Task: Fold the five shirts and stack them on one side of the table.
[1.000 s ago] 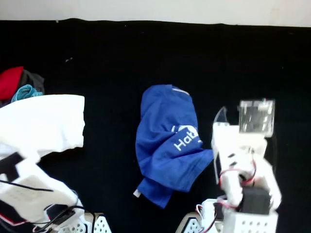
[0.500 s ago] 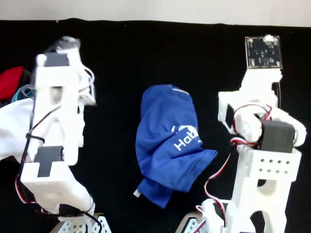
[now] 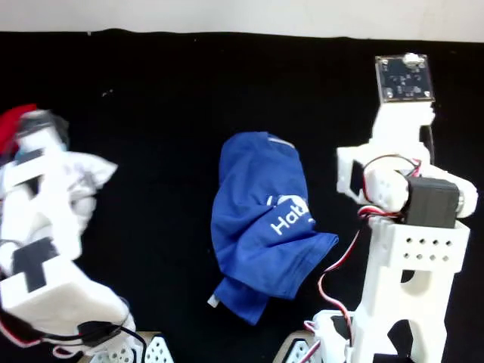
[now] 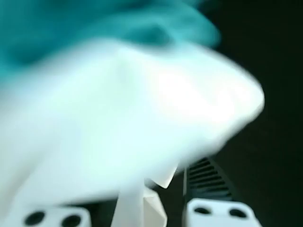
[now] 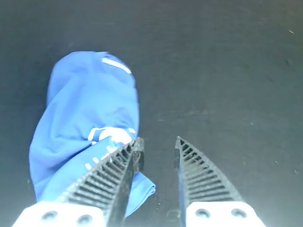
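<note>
A crumpled blue shirt (image 3: 261,227) with white print lies in the middle of the black table (image 3: 174,91); in the right wrist view the blue shirt (image 5: 85,123) lies below and beside my fingers. My right gripper (image 5: 158,141) hangs open high above the table, with nothing between its fingers. The right arm (image 3: 408,204) stands raised at the right. At the left, my left arm (image 3: 38,227) is bent low with a bunched white shirt (image 3: 87,174) at its end. My left gripper (image 4: 180,172) is part open at the white shirt (image 4: 123,123), which covers most of its fingers.
A red shirt (image 3: 13,125) lies at the far left edge behind the left arm. Teal cloth (image 4: 94,23) lies just beyond the white shirt. The table's back edge meets a pale wall (image 3: 242,15).
The white shirt, spread flat a second ago, is now gathered at the left arm, which rose and then swung down to the left. The right arm has tilted its gripper and is still moving.
</note>
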Action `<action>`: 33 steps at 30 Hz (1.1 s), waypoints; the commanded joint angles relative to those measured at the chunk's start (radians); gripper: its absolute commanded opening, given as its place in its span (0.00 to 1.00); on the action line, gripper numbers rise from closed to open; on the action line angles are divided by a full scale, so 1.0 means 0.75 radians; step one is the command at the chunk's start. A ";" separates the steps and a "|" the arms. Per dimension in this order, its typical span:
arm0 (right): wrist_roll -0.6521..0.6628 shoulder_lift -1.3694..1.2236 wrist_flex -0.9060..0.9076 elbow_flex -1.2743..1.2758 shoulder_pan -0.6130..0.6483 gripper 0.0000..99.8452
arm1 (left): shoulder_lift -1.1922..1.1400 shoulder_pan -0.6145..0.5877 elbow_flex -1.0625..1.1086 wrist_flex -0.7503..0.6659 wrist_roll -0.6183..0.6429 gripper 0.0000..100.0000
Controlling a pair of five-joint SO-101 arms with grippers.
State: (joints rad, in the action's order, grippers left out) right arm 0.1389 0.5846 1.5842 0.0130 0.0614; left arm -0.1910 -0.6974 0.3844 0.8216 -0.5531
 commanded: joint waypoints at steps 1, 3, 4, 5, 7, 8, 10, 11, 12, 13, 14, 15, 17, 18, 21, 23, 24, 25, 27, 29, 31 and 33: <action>0.006 -0.007 0.009 -0.040 0.140 0.12 | 0.038 -0.257 -0.134 -0.033 -0.029 0.18; 0.004 -0.034 0.009 -0.040 0.234 0.12 | 0.038 -0.320 -0.216 -0.029 -0.029 0.18; 0.004 -0.060 0.011 -0.040 0.281 0.12 | 0.040 -0.339 -0.251 -0.008 -0.027 0.18; 0.004 -0.099 0.017 -0.038 0.320 0.12 | 0.040 -0.347 -0.285 0.033 -0.027 0.18; 0.004 -0.202 0.026 -0.038 0.392 0.12 | 0.040 -0.343 -0.347 0.145 -0.025 0.18; 0.004 -0.257 0.028 -0.040 0.422 0.12 | 0.044 -0.328 -0.373 0.213 -0.023 0.18; 0.004 -0.367 0.019 -0.042 0.467 0.12 | 0.052 -0.273 -0.422 0.362 -0.020 0.18; 0.004 -0.422 0.015 -0.046 0.484 0.12 | 0.052 -0.240 -0.451 0.444 -0.020 0.18; 0.004 -0.480 0.015 -0.052 0.498 0.12 | 0.052 -0.204 -0.486 0.520 -0.018 0.18; 0.004 -0.539 0.015 -0.052 0.512 0.12 | 0.052 -0.165 -0.515 0.591 -0.008 0.18; 0.004 -0.596 0.015 -0.054 0.531 0.12 | 0.052 -0.132 -0.533 0.644 0.012 0.18; 0.004 -0.660 0.015 -0.054 0.555 0.12 | 0.052 -0.099 -0.547 0.685 0.029 0.18; 0.004 -0.783 0.015 -0.054 0.609 0.12 | 0.054 -0.046 -0.560 0.726 0.057 0.18; 0.004 -0.836 0.009 -0.058 0.633 0.12 | 0.056 -0.019 -0.560 0.734 0.076 0.18; -0.008 -0.987 -0.056 -0.126 0.684 0.12 | 0.091 0.058 -0.545 0.747 0.123 0.18; -0.055 -1.073 -0.093 -0.210 0.715 0.12 | 0.136 0.109 -0.545 0.784 0.151 0.18; -0.068 -1.118 -0.101 -0.257 0.733 0.12 | 0.165 0.134 -0.545 0.806 0.164 0.18; -0.076 -1.163 -0.103 -0.308 0.754 0.12 | 0.191 0.157 -0.543 0.827 0.174 0.18; -0.082 -1.261 -0.101 -0.398 0.797 0.12 | 0.244 0.183 -0.521 0.847 0.203 0.18; -0.082 -1.368 -0.097 -0.478 0.834 0.12 | 0.302 0.199 -0.474 0.851 0.217 0.18; -0.082 -1.474 -0.097 -0.545 0.844 0.12 | 0.363 0.204 -0.400 0.847 0.217 0.18; -0.082 -1.572 -0.097 -0.617 0.838 0.12 | 0.420 0.204 -0.322 0.845 0.215 0.18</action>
State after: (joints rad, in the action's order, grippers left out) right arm 0.0898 -0.5324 1.5167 -0.3552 0.6843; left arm 0.0391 -0.5577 0.0959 1.4523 -0.3997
